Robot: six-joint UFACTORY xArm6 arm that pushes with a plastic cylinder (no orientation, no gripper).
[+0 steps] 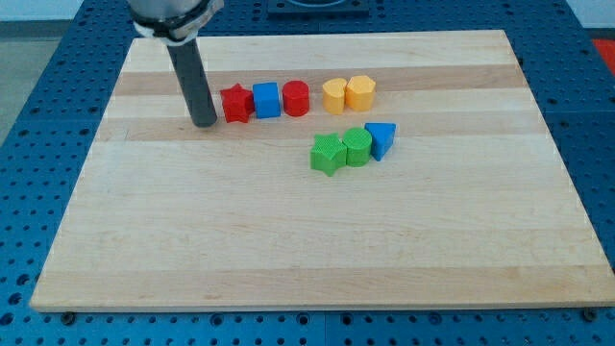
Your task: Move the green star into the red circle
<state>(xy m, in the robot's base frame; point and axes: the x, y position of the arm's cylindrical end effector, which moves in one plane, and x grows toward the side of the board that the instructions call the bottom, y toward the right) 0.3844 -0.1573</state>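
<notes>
The green star (328,154) lies near the board's middle, touching a green round block (357,146) on its right. The red circle (296,98) stands above and to the left of the star, at the right end of a row with a blue cube (266,100) and a red star (236,104). My tip (205,124) rests on the board just left of the red star, far to the left of the green star.
A blue triangle (381,139) touches the green round block's right side. Two yellow blocks (334,95) (360,91) sit side by side right of the red circle. The wooden board (317,240) lies on a blue perforated table.
</notes>
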